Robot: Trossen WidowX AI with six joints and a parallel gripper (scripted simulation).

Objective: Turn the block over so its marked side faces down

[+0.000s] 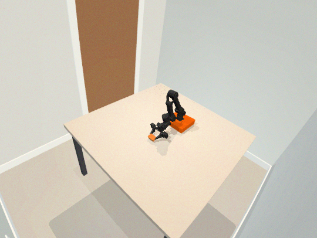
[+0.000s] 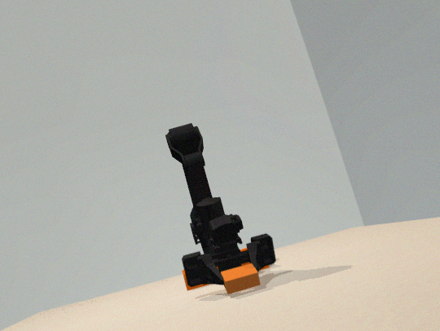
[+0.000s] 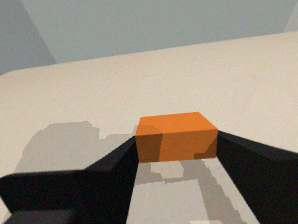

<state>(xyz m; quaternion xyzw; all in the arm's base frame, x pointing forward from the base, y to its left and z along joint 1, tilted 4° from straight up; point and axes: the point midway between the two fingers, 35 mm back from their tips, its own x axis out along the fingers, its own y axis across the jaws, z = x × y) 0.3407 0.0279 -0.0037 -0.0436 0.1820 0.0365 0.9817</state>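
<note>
A small orange block [image 1: 151,138] [image 2: 242,283] [image 3: 177,146] is held across its width between the two black fingers. My gripper [image 1: 152,136] [image 2: 240,274] [image 3: 172,136] is shut on it, with the fingertips at its two ends. The gripper reaches out low and nearly level from the arm. The block is very low over the table [image 1: 188,176] [image 2: 346,289] [image 3: 75,95], with its shadow close beneath; whether its lower edge touches is hard to tell. The faces in view are plain orange, and I cannot make out the marked side.
The arm's orange base [image 1: 188,124] stands on the table behind the gripper. The arm's folded links [image 1: 173,102] [image 2: 197,183] rise above it. The table's left edge [image 1: 97,157] runs past the gripper's far side. Shadows of the arm lie around the block.
</note>
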